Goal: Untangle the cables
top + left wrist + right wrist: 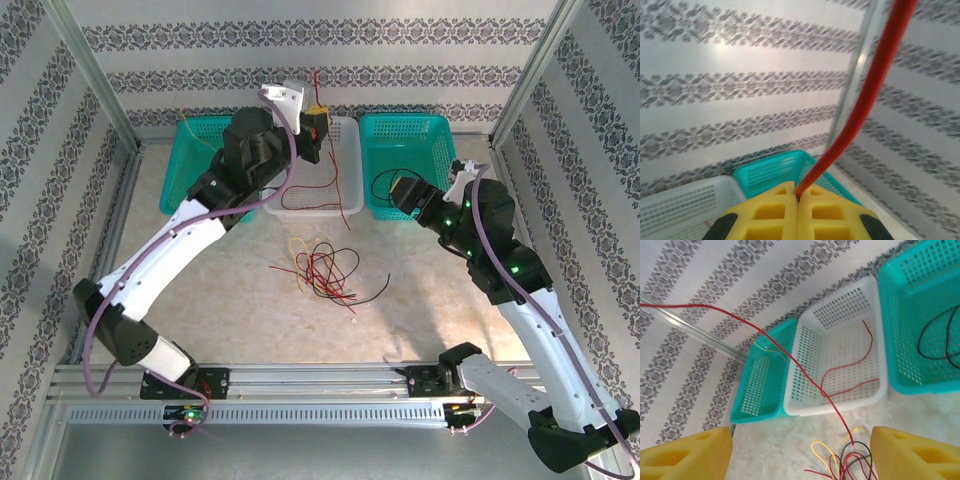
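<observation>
Upper centre, the left gripper (318, 122) pinches a red cable (875, 90) high above the white basket (300, 212), apparently to put it in there, now free of the tangle (320, 265) mid-table. At right, the right gripper (802, 450) stands wide and empty by the teal basket (405, 120), where a black cable (935, 335) lies.

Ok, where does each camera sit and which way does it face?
Top external: above and behind the bases, looking down on the table; left arm and right arm show.
Left wrist: on the raised arm, facing the patterned wall; left gripper shut on the red cable.
Right wrist: aimed down at the white basket and the tangle; right gripper open.
Shared: both wrist views catch the white basket.
</observation>
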### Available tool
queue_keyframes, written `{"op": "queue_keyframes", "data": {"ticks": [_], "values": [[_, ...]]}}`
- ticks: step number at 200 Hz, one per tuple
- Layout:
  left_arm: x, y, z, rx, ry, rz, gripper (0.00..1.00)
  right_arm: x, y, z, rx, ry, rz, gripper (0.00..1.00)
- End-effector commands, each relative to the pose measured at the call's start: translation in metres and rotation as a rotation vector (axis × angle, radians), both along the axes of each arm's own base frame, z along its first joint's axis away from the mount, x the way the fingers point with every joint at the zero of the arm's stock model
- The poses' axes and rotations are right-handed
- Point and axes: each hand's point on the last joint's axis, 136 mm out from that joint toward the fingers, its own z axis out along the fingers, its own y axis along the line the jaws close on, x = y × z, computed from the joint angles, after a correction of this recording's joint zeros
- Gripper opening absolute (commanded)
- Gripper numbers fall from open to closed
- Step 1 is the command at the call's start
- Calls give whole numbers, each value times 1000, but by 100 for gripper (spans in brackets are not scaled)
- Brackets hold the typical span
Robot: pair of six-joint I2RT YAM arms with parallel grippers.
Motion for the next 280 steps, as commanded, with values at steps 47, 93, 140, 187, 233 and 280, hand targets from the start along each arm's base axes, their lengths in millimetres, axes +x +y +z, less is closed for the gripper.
{"op": "queue_keyframes", "data": {"ticks": [47, 93, 140, 187, 233, 280], "values": [[89, 38, -43, 117, 92, 212, 0, -3, 10, -19, 39, 67, 54, 69], [124, 42, -94, 188, 190, 258, 23, 0, 14, -29, 16, 87, 73, 69], [119, 45, -106, 158, 246, 269, 68, 9, 18, -42, -25, 132, 88, 67], [73, 52, -88, 85, 246, 208, 67, 14, 23, -55, -41, 182, 104, 67], [-11, 58, -113, 14, 330, 63, 65, 10, 31, -88, -103, 249, 123, 66], [-100, 77, -204, 4, 597, -30, 64, 3, 47, -161, -204, 408, 174, 64]]}}
